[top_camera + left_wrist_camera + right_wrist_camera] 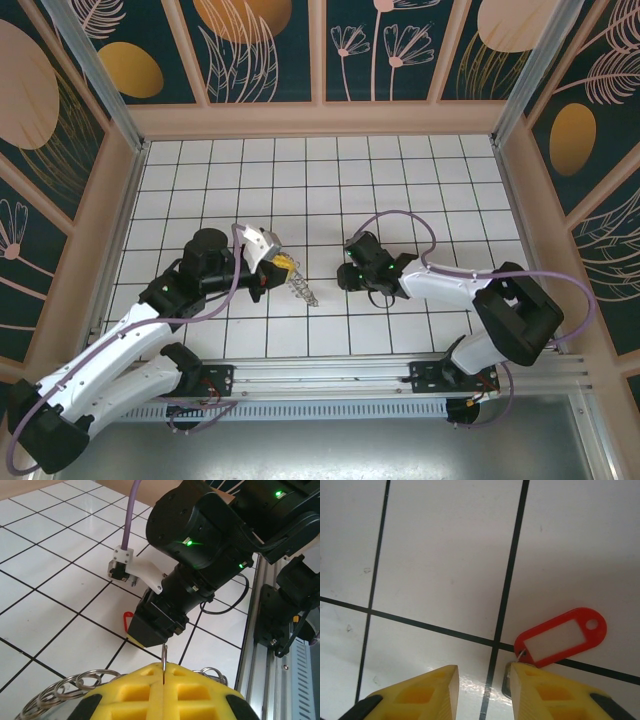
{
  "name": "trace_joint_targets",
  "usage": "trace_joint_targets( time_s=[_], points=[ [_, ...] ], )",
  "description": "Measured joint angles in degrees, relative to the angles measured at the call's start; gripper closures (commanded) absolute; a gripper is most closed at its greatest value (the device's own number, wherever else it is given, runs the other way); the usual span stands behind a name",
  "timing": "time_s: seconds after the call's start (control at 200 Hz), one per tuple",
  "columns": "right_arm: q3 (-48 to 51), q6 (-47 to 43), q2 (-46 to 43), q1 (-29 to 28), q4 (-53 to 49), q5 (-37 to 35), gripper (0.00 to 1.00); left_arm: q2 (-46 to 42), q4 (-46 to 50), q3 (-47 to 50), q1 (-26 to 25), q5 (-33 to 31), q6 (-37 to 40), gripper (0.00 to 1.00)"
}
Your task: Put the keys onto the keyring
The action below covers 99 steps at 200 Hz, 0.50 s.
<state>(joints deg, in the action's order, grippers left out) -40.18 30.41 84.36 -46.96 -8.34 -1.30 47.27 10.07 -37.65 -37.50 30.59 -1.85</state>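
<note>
Looking down through the right wrist view, I have the right pincer (482,680) released, its two yellow fingers (422,695) standing apart over the white tiled table (440,555) with nothing between them. The keys (555,640) lie flat on the table just beyond that gap and to its right: a pale metal bit (506,681) sits just beside the inner edge of the right-hand finger, and the red tag (562,636) runs away from it, long axis slanting up toward the far right, hole end farthest. So my target is off-centre, and I judge the pincer must shift right and perhaps turn to cross the tag's narrow width before closing. Farther off, in the overhead view, the left pincer (283,264) is clenched on the keyring (303,289), whose grey looped rim hangs out toward the right arm (440,285); the left wrist view shows a thin wire of it pinched between the yellow pads (135,692). The right arm is plainly the nearer one to the keys; the keyring is near on its left, apart from it in the overhead view.
</note>
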Motion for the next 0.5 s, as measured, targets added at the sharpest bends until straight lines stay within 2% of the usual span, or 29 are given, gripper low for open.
trace_joint_targets(
  time_s=[0.495],
  points=[
    [-1.0,0.0,2.4,-0.3,-1.8,-1.9,0.69,-0.8,0.0,0.2,0.0,2.1,0.0,1.0]
  ],
)
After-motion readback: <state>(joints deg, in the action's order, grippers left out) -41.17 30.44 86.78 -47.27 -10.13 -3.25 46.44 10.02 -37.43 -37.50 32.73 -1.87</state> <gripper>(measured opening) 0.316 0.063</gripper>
